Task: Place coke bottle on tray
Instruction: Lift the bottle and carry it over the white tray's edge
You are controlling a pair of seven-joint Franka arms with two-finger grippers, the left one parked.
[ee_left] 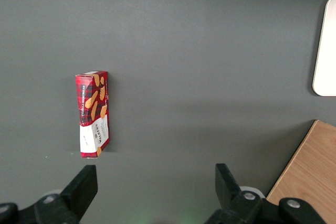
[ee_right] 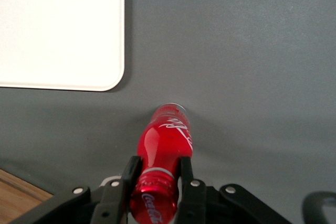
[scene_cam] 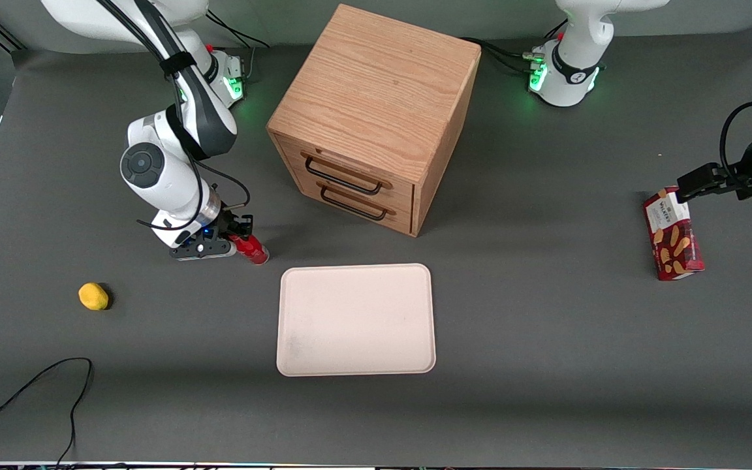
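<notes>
The coke bottle (scene_cam: 252, 249) is small, glossy and all red, and stands on the dark table beside the tray's corner nearest the working arm. My right gripper (scene_cam: 237, 236) is down over its top, and the two black fingers are shut on the neck just under the red cap (ee_right: 155, 196). In the right wrist view the gripper (ee_right: 158, 169) clasps the neck and the bottle's body (ee_right: 167, 139) runs down to the table. The cream-white tray (scene_cam: 356, 320) lies flat and bare nearer the front camera than the drawer cabinet; its rounded corner (ee_right: 105, 72) shows near the bottle.
A wooden two-drawer cabinet (scene_cam: 376, 117) stands farther from the camera than the tray. A yellow lemon-like object (scene_cam: 93, 296) lies toward the working arm's end. A red cookie box (scene_cam: 673, 233) lies toward the parked arm's end, also in the left wrist view (ee_left: 93, 114). A black cable (scene_cam: 56, 391) trails near the table's front edge.
</notes>
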